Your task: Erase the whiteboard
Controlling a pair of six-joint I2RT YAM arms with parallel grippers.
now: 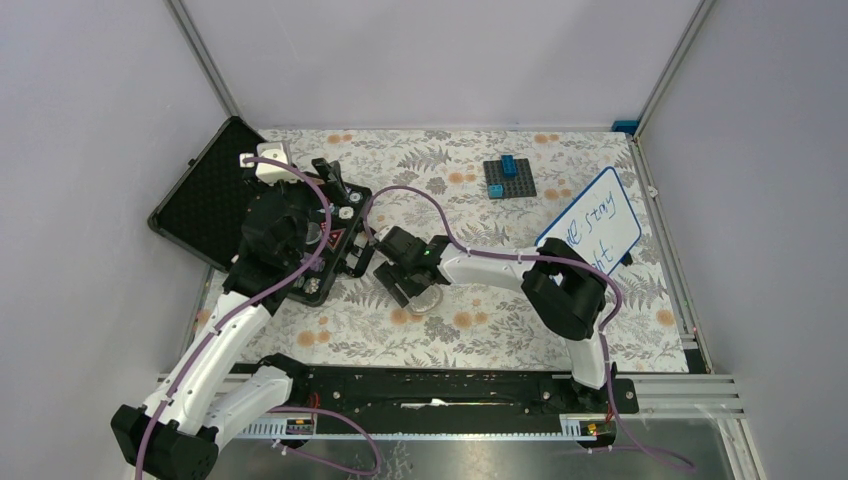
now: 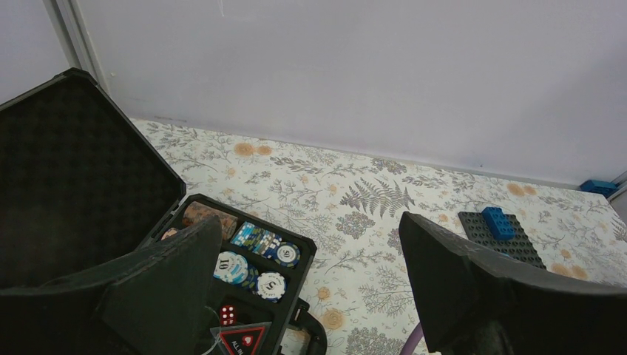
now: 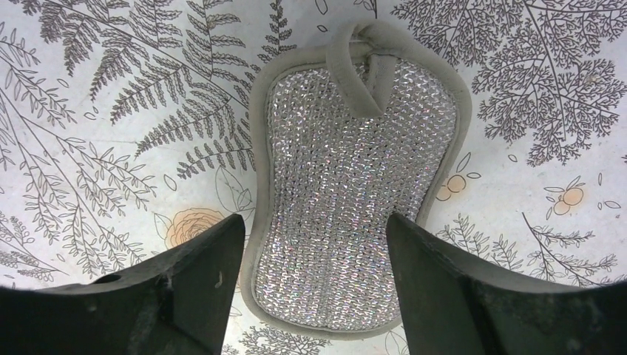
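Note:
The whiteboard point(image 1: 592, 222) lies at the right of the table, white with a thin blue frame and blue handwriting; its lower left part is hidden behind the right arm. A silver sparkly scrub pad point(image 3: 355, 185) with a grey border and loop lies flat on the floral cloth; it shows as a small pale disc in the top view point(image 1: 427, 299). My right gripper point(image 3: 314, 244) is open, its fingers on either side of the pad's near end, just above it point(image 1: 412, 288). My left gripper point(image 2: 310, 255) is open and empty, above the black case point(image 1: 335, 240).
An open black case holds poker chips point(image 2: 259, 259) and a red die point(image 2: 228, 314); its lid point(image 1: 205, 195) lies to the left. A dark grey studded plate with blue bricks point(image 1: 510, 178) sits at the back. Metal frame rails point(image 1: 660, 200) bound the table's right side.

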